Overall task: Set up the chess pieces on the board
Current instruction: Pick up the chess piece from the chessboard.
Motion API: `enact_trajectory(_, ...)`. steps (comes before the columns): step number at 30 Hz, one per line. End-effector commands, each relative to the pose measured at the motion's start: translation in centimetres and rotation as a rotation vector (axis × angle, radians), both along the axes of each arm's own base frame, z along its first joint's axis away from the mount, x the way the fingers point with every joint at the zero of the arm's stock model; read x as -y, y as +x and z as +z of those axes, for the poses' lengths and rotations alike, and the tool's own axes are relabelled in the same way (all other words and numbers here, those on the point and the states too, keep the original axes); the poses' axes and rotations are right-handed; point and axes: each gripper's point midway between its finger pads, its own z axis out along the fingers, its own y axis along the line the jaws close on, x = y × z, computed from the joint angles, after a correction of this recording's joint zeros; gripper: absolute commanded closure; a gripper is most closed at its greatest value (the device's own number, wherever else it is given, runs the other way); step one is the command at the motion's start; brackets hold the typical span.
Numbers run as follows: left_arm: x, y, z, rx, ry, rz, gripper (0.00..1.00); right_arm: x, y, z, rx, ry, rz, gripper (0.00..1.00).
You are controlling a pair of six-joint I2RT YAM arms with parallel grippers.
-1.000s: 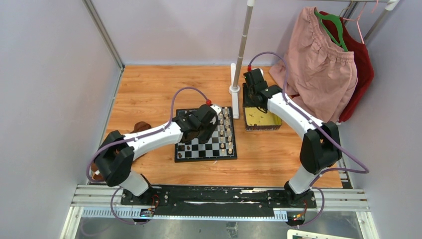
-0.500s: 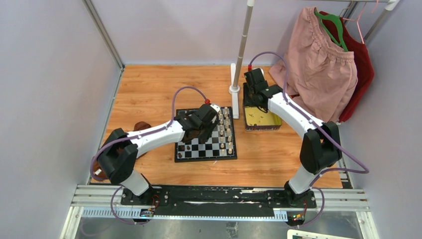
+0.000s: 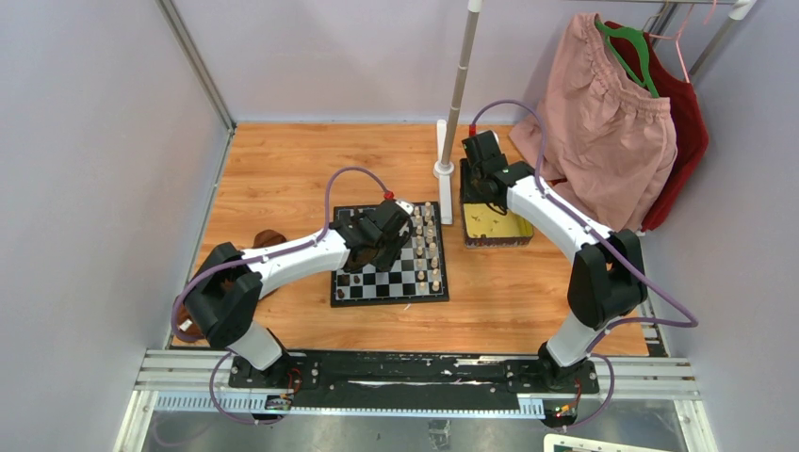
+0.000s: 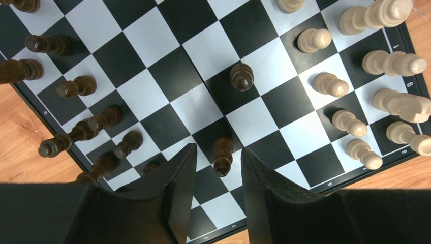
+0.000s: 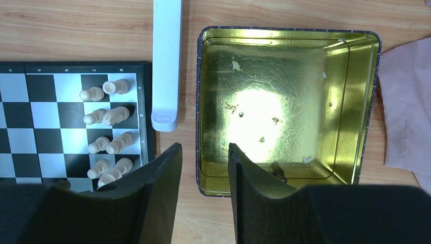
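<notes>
Jaws of the left gripper [image 4: 218, 151] stand narrowly parted, flanking a dark pawn [image 4: 222, 158] on the board [image 4: 201, 109]; no contact shows. Light, rigid and easily tipped, it probably wants a gentle pinch just under the head. Beyond the tips stand a second dark pawn [image 4: 242, 76] and cream pieces [image 4: 330, 84]. The right gripper [image 5: 205, 150] gapes empty over a gold tin [image 5: 363, 101], one dark piece [image 5: 277, 172] just past its tips.

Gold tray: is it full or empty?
Nearly empty: the gold tray shows bare floor, one small dark piece by its near wall.
</notes>
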Motion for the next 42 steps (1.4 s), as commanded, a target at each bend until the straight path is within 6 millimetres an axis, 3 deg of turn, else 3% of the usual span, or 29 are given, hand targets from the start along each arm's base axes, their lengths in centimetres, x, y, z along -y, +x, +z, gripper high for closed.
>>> enact_trajectory(1, -0.4, -0.1, 0.4, 0.009, -0.016, 0.022, 0.58, 0.6, 0.0, -0.7, -0.015, -0.006, -0.013, 0.57)
enact_trajectory(7, -0.4, -0.3, -0.1, -0.004, -0.013, 0.023, 0.61, 0.6, 0.0, -0.9, -0.019, -0.004, -0.012, 0.59)
enact_trajectory(20, -0.3, -0.5, -0.1, -0.014, -0.013, 0.02, 0.88, 0.7, -0.1, -1.1, -0.022, -0.007, -0.015, 0.6)
enact_trajectory(24, -0.5, -0.4, 1.0, 0.005, -0.023, 0.03, 0.99, 0.6, -0.1, -0.9, -0.019, -0.004, -0.015, 0.61)
enact_trajectory(34, -0.8, 1.1, 6.3, 0.096, -0.038, 0.069, 1.0, 0.3, 0.0, -0.3, -0.01, 0.013, -0.007, 0.62)
enact_trajectory(37, -1.7, 1.2, 7.9, 0.125, -0.041, 0.093, 1.0, 0.2, -0.1, -0.1, -0.006, 0.019, -0.004, 0.62)
enact_trajectory(42, -4.8, 0.8, 8.2, 0.136, -0.045, 0.162, 1.0, 0.2, -0.1, 0.2, -0.003, 0.027, 0.002, 0.63)
